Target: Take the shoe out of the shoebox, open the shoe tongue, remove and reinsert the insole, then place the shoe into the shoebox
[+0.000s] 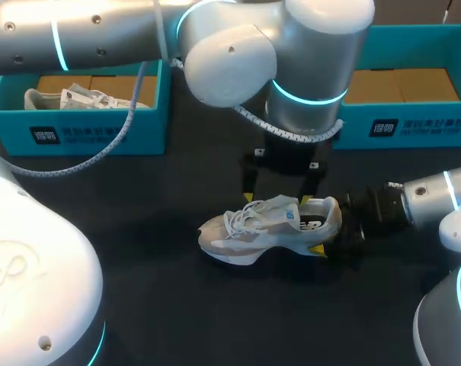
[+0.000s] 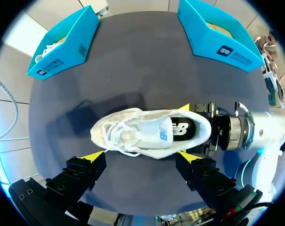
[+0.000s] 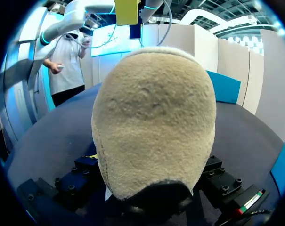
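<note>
Head view, item one: shoe [image 1: 272, 227], white and beige. It stands upright on its sole at the middle of the table [image 1: 177, 305], toe to the left, heel to the right. The laces are white and lie across the front half. In the left wrist view the dark insole [image 2: 187, 128] shows through the shoe's opening.

Item two: right gripper [image 1: 325, 226], entering from the right at table level. Its fingers are closed against the two sides of the heel, one far and one near. In the right wrist view the beige heel stands between the fingers.

Item three: left gripper [image 1: 276, 199], on the arm that reaches in from the left past the middle. It hangs above the shoe with its fingers spread wide and touches nothing.

Item four: left shoebox [image 1: 78, 114], blue, far left, well apart from the shoe. It holds a second shoe [image 1: 70, 97], also white.

Item five: right shoebox [image 1: 413, 126], blue, far right, with a brown floor showing inside.
</note>
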Tool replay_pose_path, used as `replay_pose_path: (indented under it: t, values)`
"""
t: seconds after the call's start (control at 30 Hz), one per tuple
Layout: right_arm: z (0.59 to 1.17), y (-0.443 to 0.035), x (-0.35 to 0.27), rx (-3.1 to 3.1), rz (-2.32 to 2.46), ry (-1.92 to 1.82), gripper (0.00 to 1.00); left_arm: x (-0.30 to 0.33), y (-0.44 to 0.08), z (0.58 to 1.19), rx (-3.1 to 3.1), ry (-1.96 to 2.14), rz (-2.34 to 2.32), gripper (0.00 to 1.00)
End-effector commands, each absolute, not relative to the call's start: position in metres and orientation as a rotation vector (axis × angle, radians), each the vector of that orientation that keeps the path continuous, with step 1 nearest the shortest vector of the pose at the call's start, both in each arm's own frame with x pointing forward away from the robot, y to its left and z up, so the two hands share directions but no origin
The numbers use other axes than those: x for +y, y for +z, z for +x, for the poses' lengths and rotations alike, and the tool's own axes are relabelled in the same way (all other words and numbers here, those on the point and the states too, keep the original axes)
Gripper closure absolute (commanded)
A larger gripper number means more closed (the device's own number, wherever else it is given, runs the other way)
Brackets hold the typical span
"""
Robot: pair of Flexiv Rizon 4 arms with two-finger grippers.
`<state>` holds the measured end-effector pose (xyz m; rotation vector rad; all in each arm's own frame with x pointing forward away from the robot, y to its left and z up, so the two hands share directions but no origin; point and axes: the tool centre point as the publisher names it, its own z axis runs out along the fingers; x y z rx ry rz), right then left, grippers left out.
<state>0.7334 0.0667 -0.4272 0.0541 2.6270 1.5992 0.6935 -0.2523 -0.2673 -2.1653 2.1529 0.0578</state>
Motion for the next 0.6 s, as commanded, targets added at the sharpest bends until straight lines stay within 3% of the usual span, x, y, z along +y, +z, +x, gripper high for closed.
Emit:
replay_pose_path:
  t: [0.03, 0.6]
  values:
    - [0.733, -0.427, 0.068, 2.629, 0.056, 1.595, 1.0, -0.252, -0.267, 0.691, 2.144, 0.051, -2.17, 0.0]
    - [0.733, -0.427, 0.068, 2.629, 0.056, 1.595, 1.0, -0.27, -0.291, 0.696, 2.171, 0.057, -2.152, 0.0]
